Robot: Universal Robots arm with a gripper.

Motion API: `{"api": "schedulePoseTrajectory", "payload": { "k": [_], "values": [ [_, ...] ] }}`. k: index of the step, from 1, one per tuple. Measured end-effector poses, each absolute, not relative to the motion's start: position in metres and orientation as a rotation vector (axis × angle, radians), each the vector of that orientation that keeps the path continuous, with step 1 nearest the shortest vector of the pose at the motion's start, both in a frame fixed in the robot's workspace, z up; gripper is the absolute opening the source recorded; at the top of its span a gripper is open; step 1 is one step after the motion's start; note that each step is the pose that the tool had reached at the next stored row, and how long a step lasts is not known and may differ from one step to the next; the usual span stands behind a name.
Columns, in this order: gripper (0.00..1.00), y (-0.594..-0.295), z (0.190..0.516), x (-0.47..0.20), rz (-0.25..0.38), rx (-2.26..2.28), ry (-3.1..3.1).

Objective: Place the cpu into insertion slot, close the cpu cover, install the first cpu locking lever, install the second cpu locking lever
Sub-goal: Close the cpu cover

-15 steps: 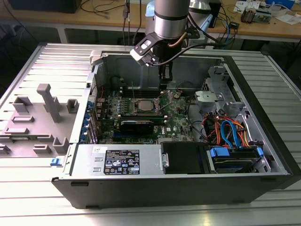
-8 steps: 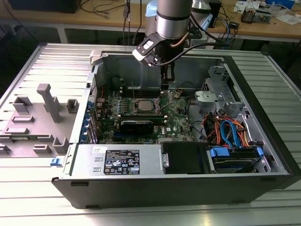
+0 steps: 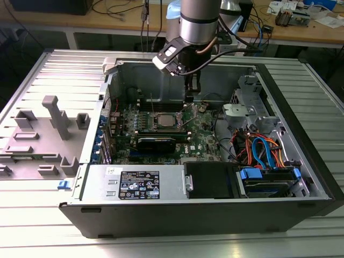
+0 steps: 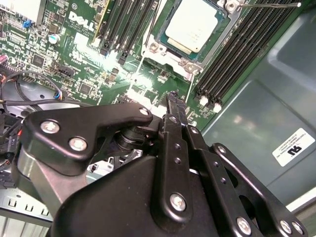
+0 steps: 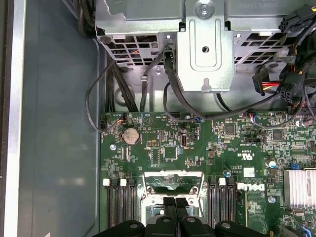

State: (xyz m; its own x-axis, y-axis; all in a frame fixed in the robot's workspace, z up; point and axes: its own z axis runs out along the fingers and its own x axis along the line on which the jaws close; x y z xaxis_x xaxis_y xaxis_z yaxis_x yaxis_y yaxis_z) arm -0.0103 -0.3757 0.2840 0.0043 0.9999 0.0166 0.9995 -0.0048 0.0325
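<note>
The cpu (image 3: 164, 119) lies flat with its silver top up in the insertion slot (image 3: 154, 124) on the green motherboard inside the open case. In the second wrist view the cpu (image 4: 195, 24) sits beside the silvery cpu cover (image 4: 165, 49), which stands open. A thin locking lever (image 3: 151, 103) stands up beside the slot, and a lever rod (image 4: 269, 5) shows in the second wrist view. My gripper (image 3: 191, 95) hangs above the board, toward the exterior view's right of the slot. Its black fingers (image 4: 171, 98) are shut with nothing between them. The first wrist view shows the gripper (image 5: 175, 201) over the slot's silvery rim (image 5: 173, 178).
Black memory slots (image 4: 232, 59) flank the socket. A black card (image 3: 156, 143) lies in front of it. A power supply (image 3: 137, 185) and a drive bay with blue and orange cables (image 3: 263, 150) fill the case's front and right. A grey fixture (image 3: 48, 129) stands outside, at left.
</note>
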Motion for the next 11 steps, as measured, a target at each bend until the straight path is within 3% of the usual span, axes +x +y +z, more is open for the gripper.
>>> {"api": "schedulePoseTrajectory", "payload": {
  "k": [11],
  "values": [
    [0.11,-0.3757,0.2840,-0.0086,0.054,2.218,2.208]
  ]
}}
